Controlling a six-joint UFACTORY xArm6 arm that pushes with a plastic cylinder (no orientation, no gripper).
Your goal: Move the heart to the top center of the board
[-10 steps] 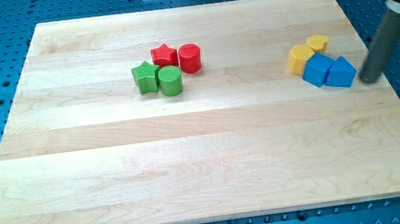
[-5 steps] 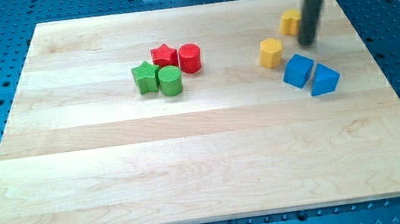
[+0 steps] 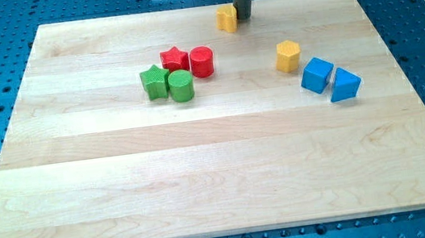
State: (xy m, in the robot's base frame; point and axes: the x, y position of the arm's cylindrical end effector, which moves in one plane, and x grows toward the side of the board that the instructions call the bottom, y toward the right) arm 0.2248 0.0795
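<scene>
The yellow heart block (image 3: 226,18) sits near the view's top edge of the wooden board (image 3: 202,169), about at its centre. My tip (image 3: 243,18) is right beside the heart, on its right side, touching or nearly touching it. The rod rises out of the view's top.
A yellow hexagon block (image 3: 288,55) lies right of centre. A blue cube (image 3: 317,74) and a blue triangular block (image 3: 344,85) lie just below and right of it. A red star (image 3: 174,59), red cylinder (image 3: 201,61), green star (image 3: 155,82) and green cylinder (image 3: 181,85) cluster left of centre.
My tip has swept from the right edge up and left to the top centre, pushing the yellow heart along. The yellow hexagon and both blue blocks were shifted left earlier and now lie still.
</scene>
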